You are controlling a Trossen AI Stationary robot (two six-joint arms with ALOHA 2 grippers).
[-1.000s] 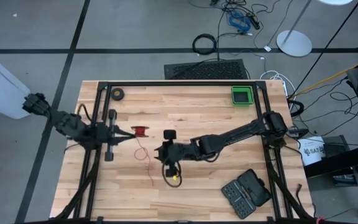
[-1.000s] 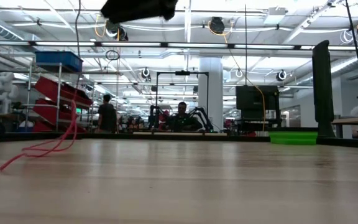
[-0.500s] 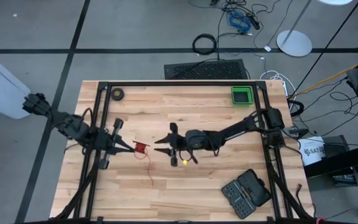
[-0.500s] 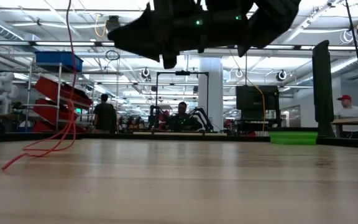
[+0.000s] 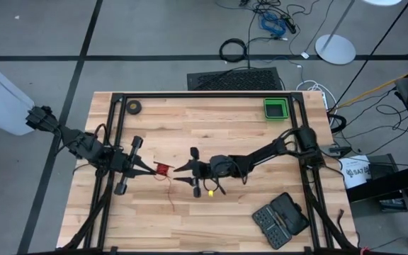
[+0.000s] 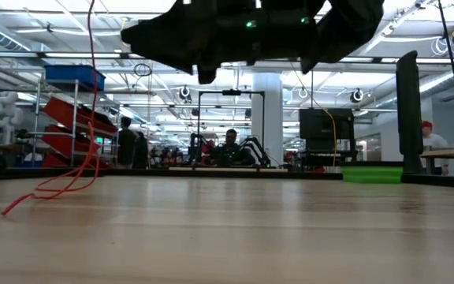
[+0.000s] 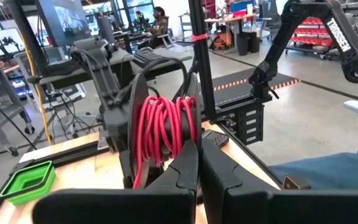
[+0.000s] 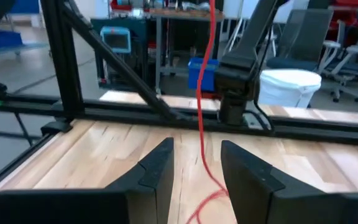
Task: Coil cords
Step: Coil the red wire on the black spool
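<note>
Winding's underway: left end effector [image 5: 147, 170] pinches the red wire coil [image 5: 161, 168]; right end effector [image 5: 183, 173], spread, should catch the dangling strand next.

The cords [image 5: 161, 168] sit between the left hand [image 5: 149, 171] and right hand [image 5: 178, 174].

Two dark jointed arms with black angular fingers [image 8: 160, 171], a green light on one
</note>
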